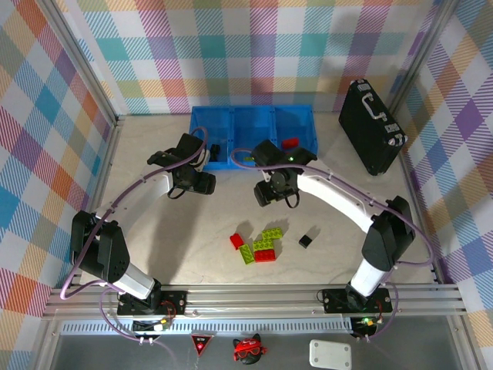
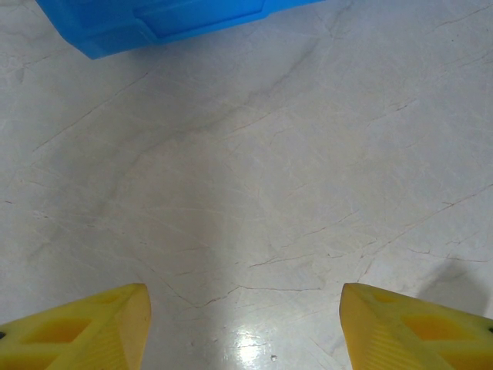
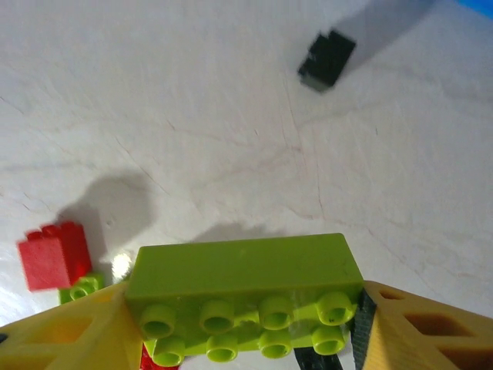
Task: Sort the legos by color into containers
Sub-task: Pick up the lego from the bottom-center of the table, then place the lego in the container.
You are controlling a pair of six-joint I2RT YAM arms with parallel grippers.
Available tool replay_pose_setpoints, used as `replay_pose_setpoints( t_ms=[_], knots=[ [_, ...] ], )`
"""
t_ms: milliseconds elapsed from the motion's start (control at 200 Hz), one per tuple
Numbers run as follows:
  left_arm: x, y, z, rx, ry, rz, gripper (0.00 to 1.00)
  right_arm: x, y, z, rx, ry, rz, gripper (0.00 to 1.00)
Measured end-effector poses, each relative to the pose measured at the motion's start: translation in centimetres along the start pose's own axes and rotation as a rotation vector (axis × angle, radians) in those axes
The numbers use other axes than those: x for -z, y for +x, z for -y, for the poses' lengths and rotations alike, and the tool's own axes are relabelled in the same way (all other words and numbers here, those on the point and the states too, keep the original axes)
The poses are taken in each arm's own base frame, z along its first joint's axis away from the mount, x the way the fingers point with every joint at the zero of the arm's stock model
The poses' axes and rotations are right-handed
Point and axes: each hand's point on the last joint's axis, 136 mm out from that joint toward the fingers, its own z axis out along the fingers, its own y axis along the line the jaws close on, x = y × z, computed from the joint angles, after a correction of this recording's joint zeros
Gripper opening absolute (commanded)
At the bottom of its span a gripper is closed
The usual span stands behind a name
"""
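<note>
My right gripper (image 3: pixel 246 308) is shut on a lime green lego (image 3: pixel 243 297), held above the table with its studs toward the camera. In the top view that gripper (image 1: pixel 271 191) hangs in front of the blue containers (image 1: pixel 250 116). Below it lie a red lego (image 3: pixel 52 254), a black lego (image 3: pixel 327 59) and a green piece (image 3: pixel 79 289). The loose pile of red and green legos (image 1: pixel 258 245) sits mid-table, with a black lego (image 1: pixel 306 240) to its right. My left gripper (image 2: pixel 245 324) is open over bare table, near the containers' front edge (image 2: pixel 154 23). The bins hold a black lego (image 1: pixel 215 150) and a red lego (image 1: pixel 290 142).
A black hard case (image 1: pixel 371 127) with a silver handle stands at the back right. Checkered walls enclose the table on three sides. Bare marble-look tabletop (image 1: pixel 154 239) lies left of the pile.
</note>
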Motion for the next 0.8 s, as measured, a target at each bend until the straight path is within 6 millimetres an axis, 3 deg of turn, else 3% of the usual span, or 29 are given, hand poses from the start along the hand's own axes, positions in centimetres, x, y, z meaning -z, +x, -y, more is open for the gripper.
replay_pose_setpoints(
  t_ms=[430, 800],
  knots=[
    [0.0, -0.2, -0.4, 0.003, -0.021, 0.007, 0.66, -1.5, -9.7, -1.1, -0.062, -0.026, 0.102, 0.64],
    [0.5, -0.3, -0.5, 0.005, -0.019, 0.022, 0.66, -6.0, -15.3, 1.4, -0.186, -0.012, 0.126, 0.64]
  ],
)
